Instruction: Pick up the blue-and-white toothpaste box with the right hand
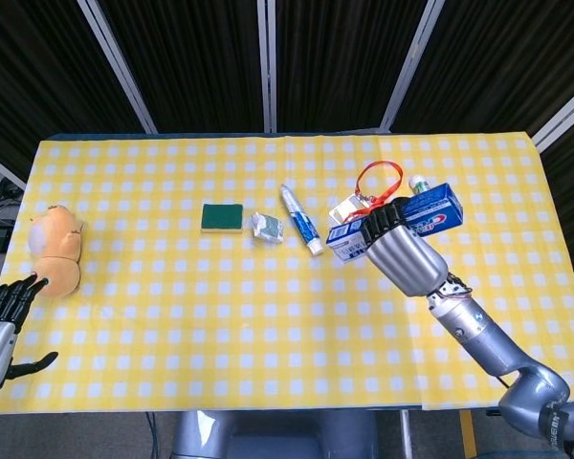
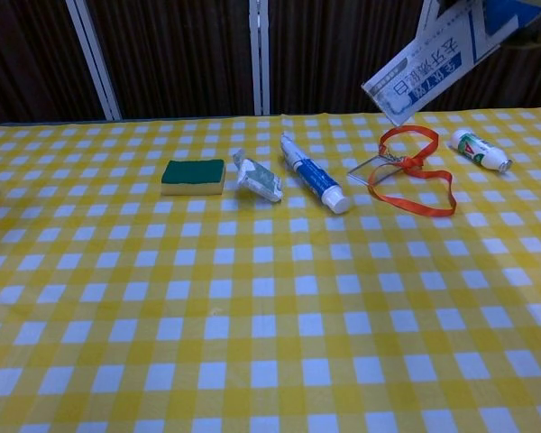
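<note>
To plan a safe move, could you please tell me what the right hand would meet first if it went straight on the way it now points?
Probably the dark curtain behind the table: the right hand, holding the toothpaste box, points up-table toward it. It would pass above the lanyard.

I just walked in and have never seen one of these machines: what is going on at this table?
The robot's right hand holds a blue-and-white toothpaste box up off the yellow checked table. A toothpaste tube lies on the cloth beside a green sponge and a small packet. The left hand hangs idle at the table's edge, holding nothing.
</note>
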`<state>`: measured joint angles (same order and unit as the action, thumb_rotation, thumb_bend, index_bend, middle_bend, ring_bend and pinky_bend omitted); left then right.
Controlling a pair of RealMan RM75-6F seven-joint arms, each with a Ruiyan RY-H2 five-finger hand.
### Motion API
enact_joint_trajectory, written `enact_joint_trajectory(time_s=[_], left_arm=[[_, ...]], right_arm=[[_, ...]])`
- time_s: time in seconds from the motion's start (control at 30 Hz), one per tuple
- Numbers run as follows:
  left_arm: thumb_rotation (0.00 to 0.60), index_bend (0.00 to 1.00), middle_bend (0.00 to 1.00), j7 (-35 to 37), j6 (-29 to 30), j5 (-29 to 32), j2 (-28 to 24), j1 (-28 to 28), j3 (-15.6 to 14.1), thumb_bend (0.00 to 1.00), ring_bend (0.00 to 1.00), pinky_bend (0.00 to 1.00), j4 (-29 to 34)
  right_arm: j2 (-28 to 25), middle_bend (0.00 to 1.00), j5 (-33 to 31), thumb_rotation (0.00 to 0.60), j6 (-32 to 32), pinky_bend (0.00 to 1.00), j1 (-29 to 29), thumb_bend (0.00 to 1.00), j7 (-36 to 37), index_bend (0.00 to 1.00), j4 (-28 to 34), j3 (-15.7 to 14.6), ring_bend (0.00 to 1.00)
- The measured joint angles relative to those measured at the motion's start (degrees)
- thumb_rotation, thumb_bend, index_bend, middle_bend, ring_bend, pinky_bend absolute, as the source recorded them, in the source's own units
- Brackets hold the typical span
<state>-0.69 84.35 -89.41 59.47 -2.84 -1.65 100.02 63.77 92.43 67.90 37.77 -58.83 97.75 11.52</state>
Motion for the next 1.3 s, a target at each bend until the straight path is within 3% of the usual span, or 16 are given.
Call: enact_joint_trajectory(time_s=[0.13,0.3,0.37,0.43,0.53,0.63,0.77,0.9,1.0,1.3], left_arm=[[0.600,0.00,0.00,-0.6,-0.2,0.4,0.3,0.0,0.0,0.00,0.00,0.00,0.0],[0.600,0.00,0.00,-0.7,-0.7,1.0,0.5,-0.1,0.2,0.00,0.00,0.00,-0.4],[0.600,0.00,0.00,-0.6,-0.7,1.1,0.6,-0.2,0.2,0.00,0.00,0.00,-0.5],[0.600,0.00,0.00,-0.6,-0.8,1.2,0.6,-0.2,0.2,0.00,0.00,0.00,-0.6],[0.600,0.00,0.00,-0.5,-0.8,1.3,0.6,-0.2,0.3,0.00,0.00,0.00,-0.6],[0.600,0.00,0.00,-0.4,-0.9,1.4,0.5,-0.2,0.3,0.00,0.00,0.00,-0.7],[0.600,0.00,0.00,-0.1,-0.9,1.4,0.4,-0.2,0.3,0.00,0.00,0.00,-0.7],[0.600,0.00,0.00,0.5,-0.4,1.2,0.2,0.0,0.2,0.00,0.00,0.00,-0.7],[0.600,0.00,0.00,0.8,0.0,0.9,0.0,0.2,0.1,0.00,0.00,0.00,-0.6],[0.600,0.00,0.00,-0.4,1.1,-1.1,0.3,0.8,-0.8,0.00,0.00,0.00,-0.2]], right_arm=[[6.3,0.49,-7.3,0.600,-1.2,0.43,-1.7,0.36,7.6,0.48,-2.2,-1.5,0.44],[13.3,0.46,-11.4,0.600,-3.0,0.42,-3.0,0.35,12.2,0.44,-7.3,-3.6,0.41],[14.9,0.40,-12.9,0.600,-3.8,0.37,-3.3,0.32,13.6,0.35,-8.4,-4.0,0.36],[15.7,0.27,-14.2,0.600,-4.6,0.27,-3.4,0.18,14.3,0.17,-8.7,-4.2,0.24],[16.3,0.10,-16.6,0.600,-6.6,0.11,-3.4,0.01,15.3,0.02,-8.5,-4.5,0.06],[16.2,0.03,-19.5,0.600,-8.0,0.05,-3.6,0.00,16.3,0.00,-7.0,-4.5,0.00],[14.7,0.00,-23.0,0.600,-8.4,0.01,-4.3,0.00,17.8,0.00,-1.6,-4.3,0.00],[10.6,0.00,-21.5,0.600,-6.0,0.00,-6.6,0.00,22.0,0.00,4.6,-5.0,0.00],[7.4,0.01,-16.8,0.600,-1.9,0.00,-9.4,0.00,27.2,0.00,5.9,-6.3,0.00],[1.1,0.00,-4.3,0.600,14.9,0.00,-20.2,0.00,48.8,0.02,-1.5,-10.8,0.00]])
